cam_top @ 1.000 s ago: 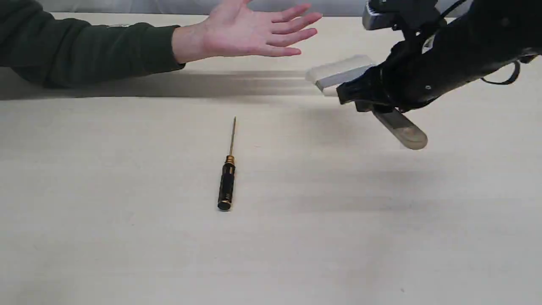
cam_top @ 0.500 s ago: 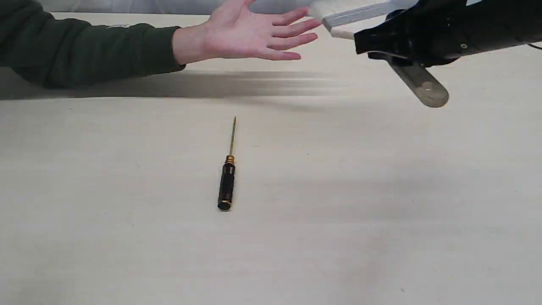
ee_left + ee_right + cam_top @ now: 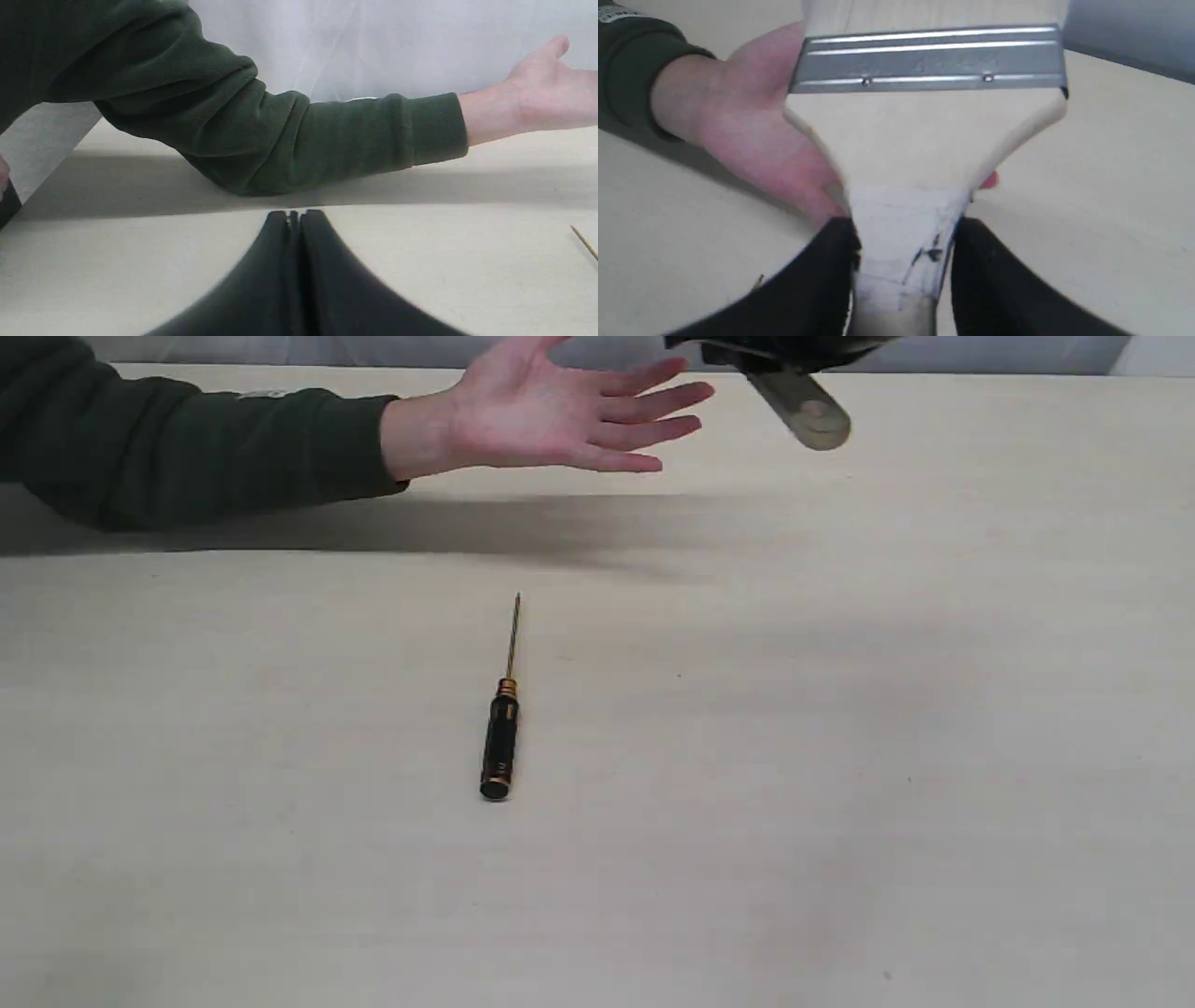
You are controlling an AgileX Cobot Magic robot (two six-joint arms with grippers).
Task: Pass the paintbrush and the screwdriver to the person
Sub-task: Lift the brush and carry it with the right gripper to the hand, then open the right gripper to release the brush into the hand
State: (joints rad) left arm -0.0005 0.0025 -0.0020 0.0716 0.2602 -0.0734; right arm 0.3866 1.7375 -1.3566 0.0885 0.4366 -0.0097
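My right gripper (image 3: 903, 242) is shut on the paintbrush (image 3: 924, 135) at a white-taped part of its handle. Its silver ferrule (image 3: 927, 58) hovers over the person's open palm (image 3: 752, 135). The exterior view shows only the handle's end (image 3: 810, 415) below the black gripper body (image 3: 775, 347) at the top edge, just right of the person's fingers (image 3: 644, 406). The screwdriver (image 3: 501, 728) lies flat mid-table, its shaft pointing away toward the hand. My left gripper (image 3: 293, 217) is shut and empty, well above the table near the green sleeve (image 3: 280, 135).
The forearm in the dark green sleeve (image 3: 187, 439) rests along the table's far left edge. A pale wall or curtain (image 3: 373, 42) stands behind the table (image 3: 840, 756). The screwdriver's tip (image 3: 584, 240) shows at the edge of the left wrist view.
My right gripper has risen and moved left with the paintbrush, from beside the fingers to above them, mostly leaving the exterior view. The hand and the screwdriver have stayed put.
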